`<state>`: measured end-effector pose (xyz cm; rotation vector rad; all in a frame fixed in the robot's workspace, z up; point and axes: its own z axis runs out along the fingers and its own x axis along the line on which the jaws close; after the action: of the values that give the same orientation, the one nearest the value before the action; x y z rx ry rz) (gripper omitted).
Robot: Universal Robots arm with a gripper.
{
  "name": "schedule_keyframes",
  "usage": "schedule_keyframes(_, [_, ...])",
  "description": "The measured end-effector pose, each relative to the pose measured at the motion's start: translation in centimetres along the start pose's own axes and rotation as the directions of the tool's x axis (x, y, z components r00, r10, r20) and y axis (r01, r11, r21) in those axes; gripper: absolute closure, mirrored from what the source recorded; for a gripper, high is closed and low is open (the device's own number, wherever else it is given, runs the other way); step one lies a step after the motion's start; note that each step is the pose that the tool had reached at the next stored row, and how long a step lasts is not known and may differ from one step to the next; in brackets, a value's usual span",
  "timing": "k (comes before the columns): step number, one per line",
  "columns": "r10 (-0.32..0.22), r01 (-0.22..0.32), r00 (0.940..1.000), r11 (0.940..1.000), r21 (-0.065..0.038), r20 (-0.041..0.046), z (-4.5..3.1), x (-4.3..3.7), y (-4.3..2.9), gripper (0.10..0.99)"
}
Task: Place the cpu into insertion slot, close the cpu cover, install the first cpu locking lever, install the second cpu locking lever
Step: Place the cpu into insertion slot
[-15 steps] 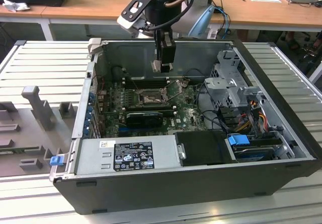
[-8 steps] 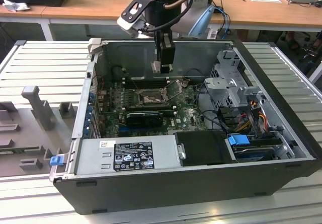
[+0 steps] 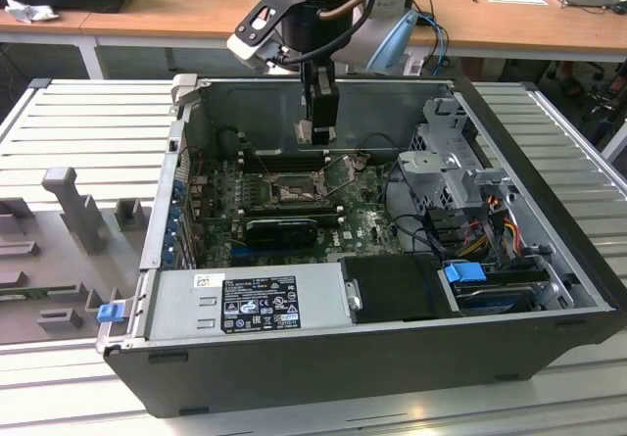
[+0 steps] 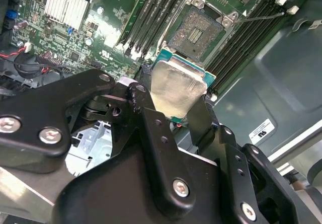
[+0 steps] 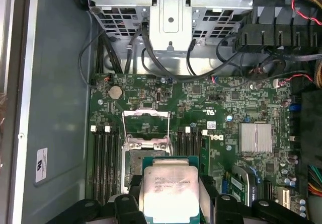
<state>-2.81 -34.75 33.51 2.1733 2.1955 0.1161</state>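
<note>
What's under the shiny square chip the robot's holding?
The green motherboard and part of the open insertion slot show around the cpu; whatever lies straight beneath it is covered.

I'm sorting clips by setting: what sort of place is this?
Probably an electronics lab or workshop: an open computer case lies on a slatted metal bench, wooden desks stand behind, and the gripper holds the cpu.
</note>
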Motion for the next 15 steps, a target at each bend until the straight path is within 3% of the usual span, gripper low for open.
schedule_keyframes(10, [0.038, -0.038, 0.9993, 0.9993, -0.001, 0.0033, 0.47, -0.01, -0.04, 0.561])
schedule_keyframes(15, [0.051, -0.051, 0.9987, 0.9987, -0.001, 0.0044, 1.19, -0.02, -0.12, 0.561])
